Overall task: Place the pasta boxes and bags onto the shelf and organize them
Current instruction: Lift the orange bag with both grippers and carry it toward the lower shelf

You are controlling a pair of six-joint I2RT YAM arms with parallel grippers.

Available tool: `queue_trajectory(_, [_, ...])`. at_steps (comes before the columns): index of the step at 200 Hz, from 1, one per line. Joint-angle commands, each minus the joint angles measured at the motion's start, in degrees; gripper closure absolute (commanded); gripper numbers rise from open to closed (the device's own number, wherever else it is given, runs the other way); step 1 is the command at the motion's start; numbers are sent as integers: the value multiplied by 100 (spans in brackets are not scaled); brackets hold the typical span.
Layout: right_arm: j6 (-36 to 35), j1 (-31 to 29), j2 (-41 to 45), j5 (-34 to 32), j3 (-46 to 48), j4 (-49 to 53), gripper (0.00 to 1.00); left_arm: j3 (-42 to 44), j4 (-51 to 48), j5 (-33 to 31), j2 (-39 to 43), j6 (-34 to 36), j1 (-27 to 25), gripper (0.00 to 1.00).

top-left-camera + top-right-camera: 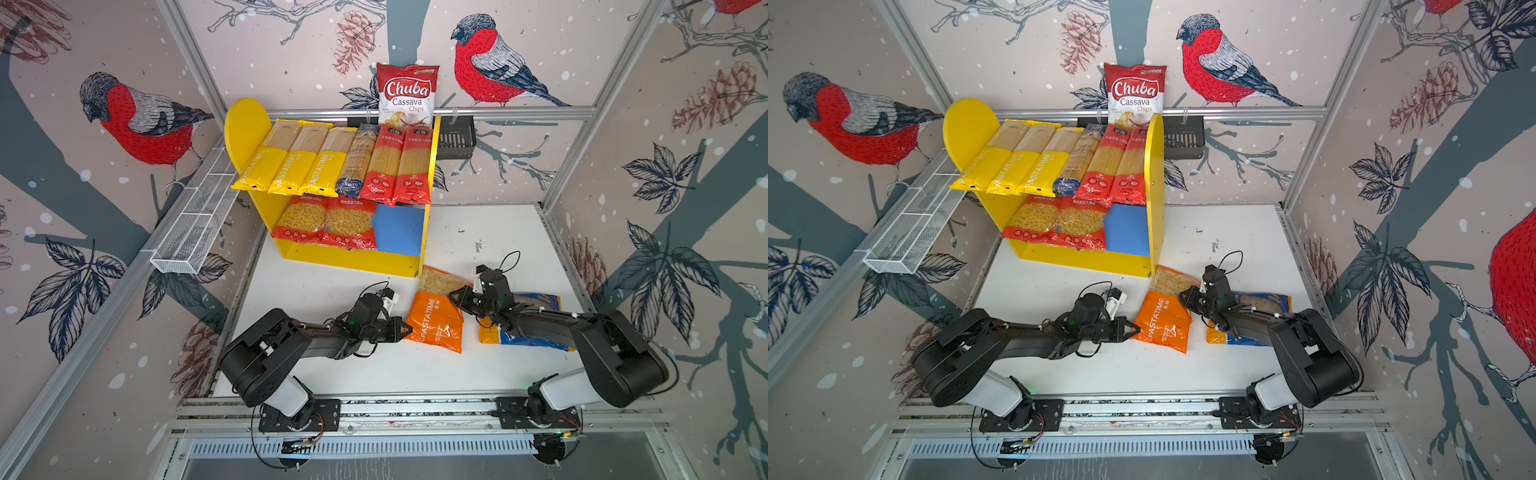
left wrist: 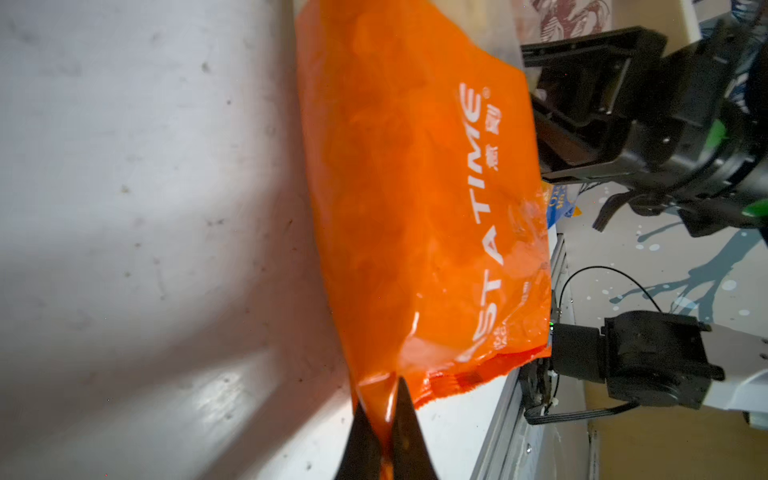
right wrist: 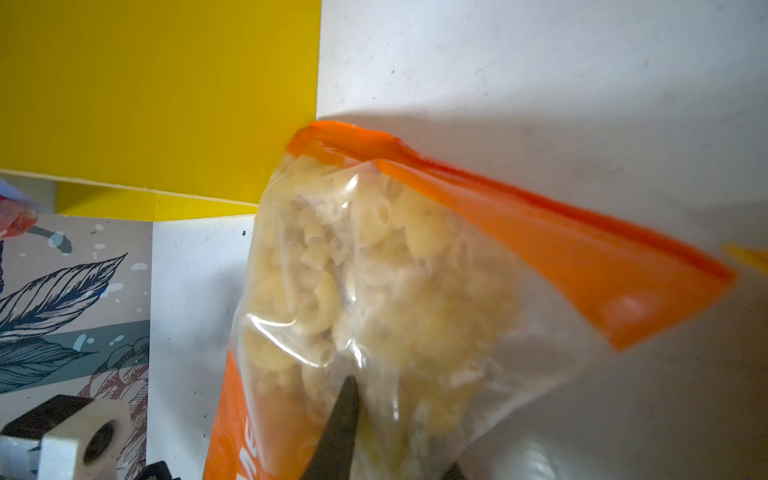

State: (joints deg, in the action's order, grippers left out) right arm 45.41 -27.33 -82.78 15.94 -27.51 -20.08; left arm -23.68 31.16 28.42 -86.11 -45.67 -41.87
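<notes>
The orange bag [image 1: 436, 320] lies on the counter [image 1: 478, 232] at lower centre in both top views, its clear top end nearly touching the right-hand corner of the shelf [image 1: 365, 262]. The left fingers [image 2: 409, 432] are pinched tight on a corner of the orange film, low in the left wrist view. The right fingers [image 3: 340, 419] are drawn in on the clear part, with film and macaroni bulging between them. They look to have hold, though one finger barely shows.

From here the bag looks soft and shapeless: loose macaroni in thin glossy film, not heavy, but ready to sag and slump between two holds. The film looks slick, so a corner pinch could slide off or stretch. I'd say the flat sealed ends are the surest places to hold. A squeeze in the middle presses on the pasta, which might crack.

The bare stretch of blue board [image 1: 397, 232] on the lower tier seems the natural spot for it. A blue bag [image 1: 536, 336] waits partly under the right arm.
</notes>
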Motion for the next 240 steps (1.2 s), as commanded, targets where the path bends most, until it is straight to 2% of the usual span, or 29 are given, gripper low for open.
queue_trajectory(1, [155,-80,238,73,118,-340,91,37,-160,-4,405,106,-14,100])
queue_trajectory(59, [243,-295,1065,-69,427,-739,97,145,-1514,-536,1721,513,-14,100])
queue_trajectory(84, [9,-655,1555,-282,363,-736,98,75,-2315,-952,2350,616,-14,100])
queue_trajectory(116, [-463,-1228,1995,-677,94,-612,100,260,-2793,-1383,3436,456,-58,100])
queue_trajectory(174, [-1319,-2257,1569,-1265,-976,-111,100,180,-3439,-1744,4944,521,-76,100])
queue_trajectory(211, [-1852,-2456,1126,-1361,-1681,-119,100,141,-3767,-2131,5586,593,-76,100])
queue_trajectory(240, [-2206,-2472,679,-1507,-2200,-357,100,-49,-3968,-2515,5694,817,-76,100])
